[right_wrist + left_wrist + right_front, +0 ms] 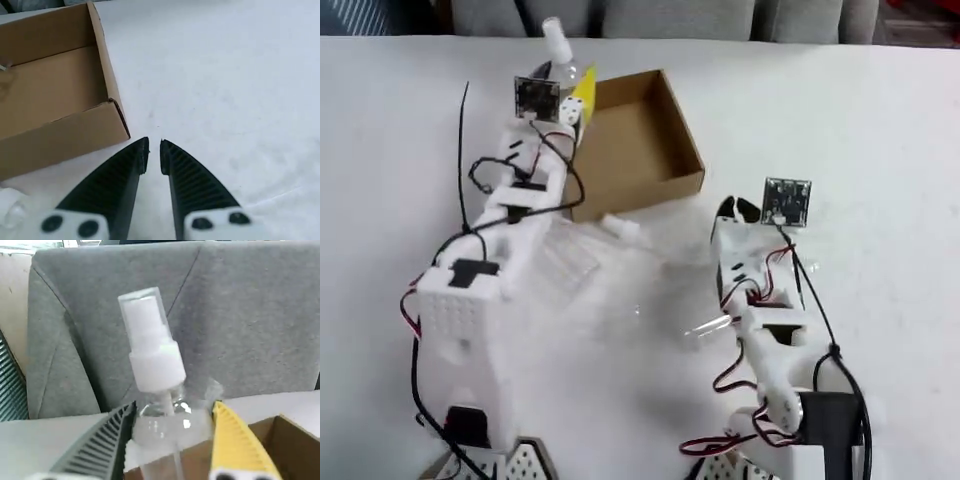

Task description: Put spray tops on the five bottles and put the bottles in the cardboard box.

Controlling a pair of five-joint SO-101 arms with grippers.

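Up near the far corner of the brown cardboard box (640, 135), perhaps just outside it, the left gripper (174, 410) pinches a clear plastic bottle (160, 432) wearing a white spray top (152, 355). The right gripper (154, 150) hangs beside the box over the white table (240, 75), black jaws nearly together, holding nothing.

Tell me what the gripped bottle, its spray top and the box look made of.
The bottle: clear glossy plastic, likely, though glass is possible; it is see-through with bright highlights. Its spray top: smooth white opaque plastic, under a translucent cap. The cardboard box: matte brown cardboard, with thin raw edges and a folded corner.
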